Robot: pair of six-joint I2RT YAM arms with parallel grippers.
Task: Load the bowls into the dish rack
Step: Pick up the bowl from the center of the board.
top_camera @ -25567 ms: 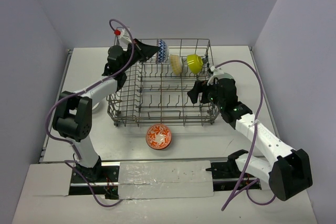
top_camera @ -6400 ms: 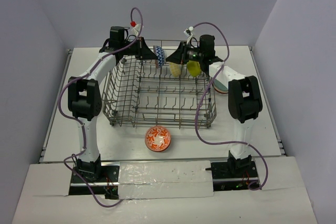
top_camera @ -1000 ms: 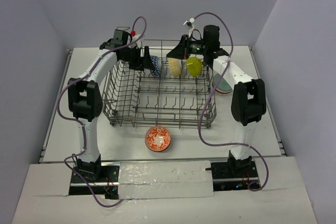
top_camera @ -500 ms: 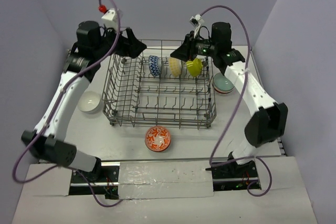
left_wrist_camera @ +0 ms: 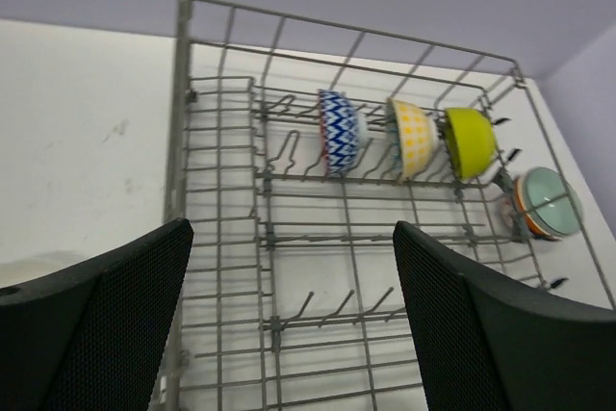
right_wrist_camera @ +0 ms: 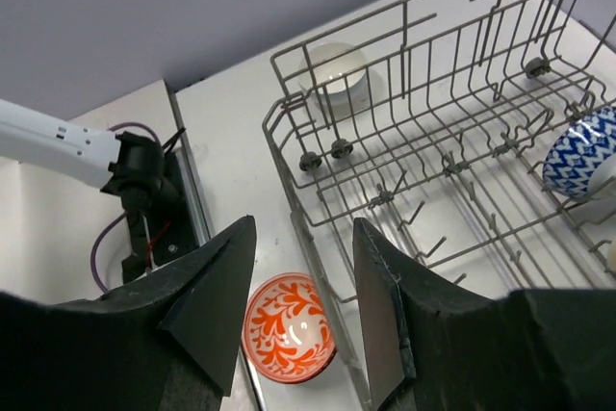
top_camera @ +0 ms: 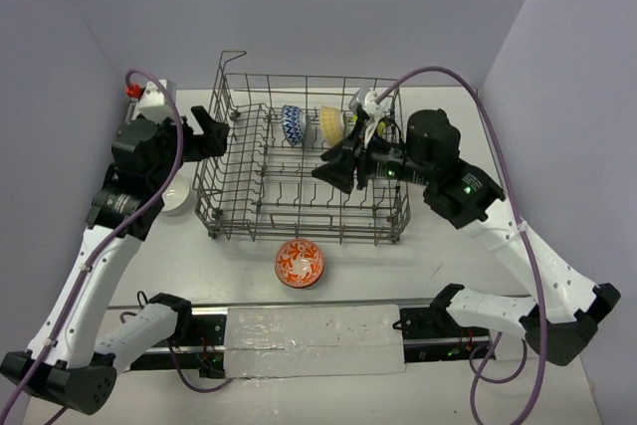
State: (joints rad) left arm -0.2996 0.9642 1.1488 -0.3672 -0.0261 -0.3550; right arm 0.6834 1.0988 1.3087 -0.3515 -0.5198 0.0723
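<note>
The grey wire dish rack [top_camera: 328, 229] fills the middle of the table. In its far row three bowls stand on edge: a blue-white bowl [left_wrist_camera: 337, 132], a pale yellow bowl [left_wrist_camera: 412, 138] and a lime bowl [left_wrist_camera: 469, 141]. A red-white bowl [top_camera: 300, 262] lies on the table in front of the rack. A white bowl [top_camera: 179, 196] sits left of the rack. My left gripper [top_camera: 209, 131] hangs open over the rack's left edge, holding nothing. My right gripper [top_camera: 333, 171] hovers open above the rack's right half, with the red-white bowl [right_wrist_camera: 287, 327] ahead of its fingers.
A stack of bowls [left_wrist_camera: 544, 204] stands on the table beyond the rack's right side; in the top view my right arm hides it. The rack's raised corner loop [top_camera: 231, 57] sticks up at the far left. The arm bases and a black rail [top_camera: 318, 320] line the near edge.
Both arms have drawn back from the far row of bowls. The left has swung out to the rack's left side, the right has risen higher over the rack, and its jaws have widened.
</note>
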